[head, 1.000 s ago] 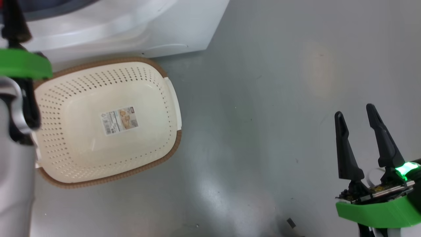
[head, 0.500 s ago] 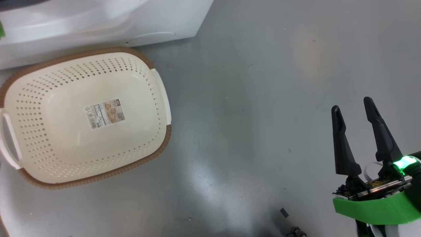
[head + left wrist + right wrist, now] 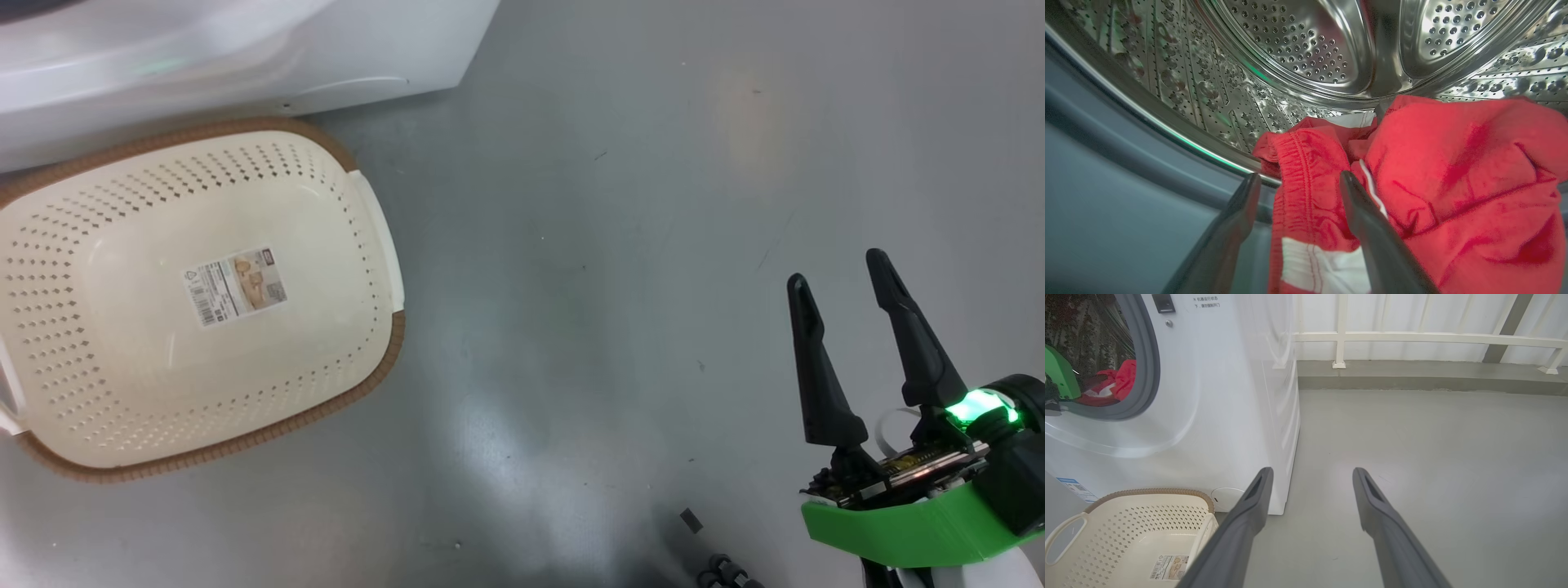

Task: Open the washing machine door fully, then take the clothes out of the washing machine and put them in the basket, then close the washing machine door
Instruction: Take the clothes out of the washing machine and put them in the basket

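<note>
Clothes (image 3: 1453, 183) lie red in the drum (image 3: 1298, 53) of the washing machine (image 3: 1229, 396), lower edge cut off by the frame; left hand (image 3: 1299, 176) fully open astride a fold, contact unclear; basket (image 3: 397, 335) on the floor (image 3: 612, 245) just beside the machine's front, left end cropped; right hand (image 3: 837, 268) open, holding nothing

Laundry rm w/ washer (image 3: 1229, 416) + basket (image 3: 353, 310)

open floor (image 3: 620, 245) right of basket (image 3: 390, 343), clothes (image 3: 1453, 183) heaped at drum (image 3: 1290, 45) lip
</note>
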Controlling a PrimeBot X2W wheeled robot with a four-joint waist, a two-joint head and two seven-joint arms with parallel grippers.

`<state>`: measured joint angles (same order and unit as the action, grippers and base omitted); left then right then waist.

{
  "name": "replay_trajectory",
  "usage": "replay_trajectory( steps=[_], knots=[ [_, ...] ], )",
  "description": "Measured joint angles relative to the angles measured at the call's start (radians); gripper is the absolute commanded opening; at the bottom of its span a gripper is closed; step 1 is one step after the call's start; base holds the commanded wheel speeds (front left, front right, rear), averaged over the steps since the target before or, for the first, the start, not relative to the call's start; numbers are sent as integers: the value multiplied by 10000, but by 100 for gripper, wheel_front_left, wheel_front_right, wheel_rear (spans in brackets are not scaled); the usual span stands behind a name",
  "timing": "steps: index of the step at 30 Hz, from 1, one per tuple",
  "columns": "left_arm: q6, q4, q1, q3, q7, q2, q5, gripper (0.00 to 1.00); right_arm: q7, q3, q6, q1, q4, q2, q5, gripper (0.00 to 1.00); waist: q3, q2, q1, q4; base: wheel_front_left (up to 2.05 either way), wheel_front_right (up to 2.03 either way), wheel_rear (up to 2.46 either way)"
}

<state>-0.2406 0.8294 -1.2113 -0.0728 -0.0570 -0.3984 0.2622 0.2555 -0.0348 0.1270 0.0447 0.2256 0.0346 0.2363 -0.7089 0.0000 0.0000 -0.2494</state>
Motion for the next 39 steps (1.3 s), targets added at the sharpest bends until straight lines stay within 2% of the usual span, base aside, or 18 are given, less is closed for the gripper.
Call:
replay_trajectory(
  steps=[3, 21, 22, 23, 25, 30, 39],
  knots=[
    [-144, 307, -68, -128, 29, -82, -150, 100, 0, -96, 0, -1, 0, -2, 0, 100, 3, 0, 0, -63, 0, 0, 0],
    [-54, 1616, -620, -604, 744, -326, -240, 100, 0, -228, 0, -7, -33, -2, 4, 100, 7, 0, 0, -318, 0, 0, 0],
    [-50, 1636, -620, -616, 746, -336, -238, 79, 0, -234, 0, -7, -33, -2, 12, 100, 2, 0, 0, -326, 0, 0, 0],
    [-29, 1659, -625, -633, 750, -347, -238, 40, 0, -234, 0, -7, -33, -2, 13, 100, -4, 0, 0, -334, 0, 0, 0],
    [36, 1687, -645, -648, 786, -395, -238, 0, 0, -232, 0, -7, -31, -2, 17, 100, -26, 0, 0, -337, 0, 0, 0],
    [215, 1685, -662, -646, 800, -527, -150, 0, 0, -219, 0, -7, -31, -2, 31, 100, -83, 0, 0, -306, 0, 0, 0],
    [579, 1459, -690, -591, 23, -437, 155, 0, 0, -194, 0, 1, -33, -2, 88, 100, -230, 0, 0, -166, 0, 0, 0]
  ],
)
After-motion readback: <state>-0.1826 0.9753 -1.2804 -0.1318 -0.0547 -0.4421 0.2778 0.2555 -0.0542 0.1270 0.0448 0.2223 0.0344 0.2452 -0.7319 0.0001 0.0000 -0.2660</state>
